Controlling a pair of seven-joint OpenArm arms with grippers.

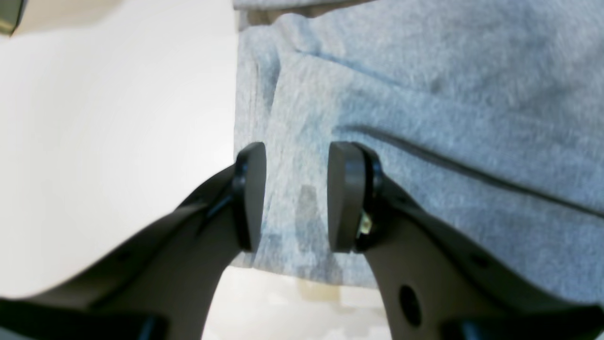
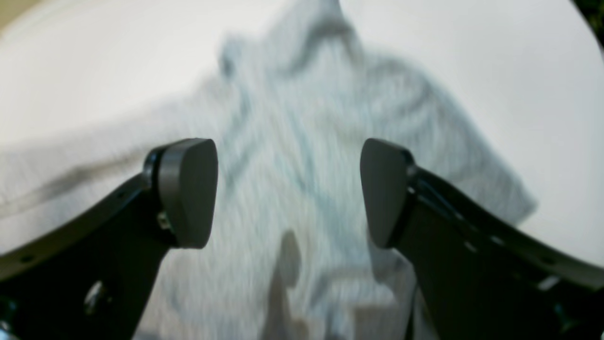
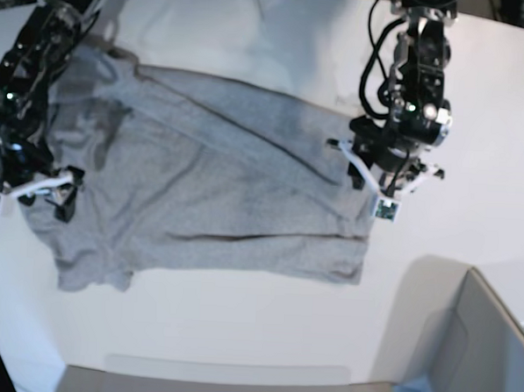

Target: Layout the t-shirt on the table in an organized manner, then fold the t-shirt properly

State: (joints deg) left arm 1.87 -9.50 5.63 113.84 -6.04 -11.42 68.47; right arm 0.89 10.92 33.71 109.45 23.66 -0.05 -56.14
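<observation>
Straddling the light heather-grey cotton t-shirt's (image 3: 219, 185) side hem, the left gripper (image 1: 296, 198) stands half-open, unclamped; the right gripper (image 2: 289, 191) gapes wide above the opposite sleeve.

A grey t-shirt (image 3: 219, 185) lies spread, creased, on a white counter (image 3: 476, 128). The left hand (image 3: 381, 180) sits at the shirt's right edge, the right hand (image 3: 34, 193) over its left edge. A grey bin (image 3: 482, 357) stands at lower right.
</observation>
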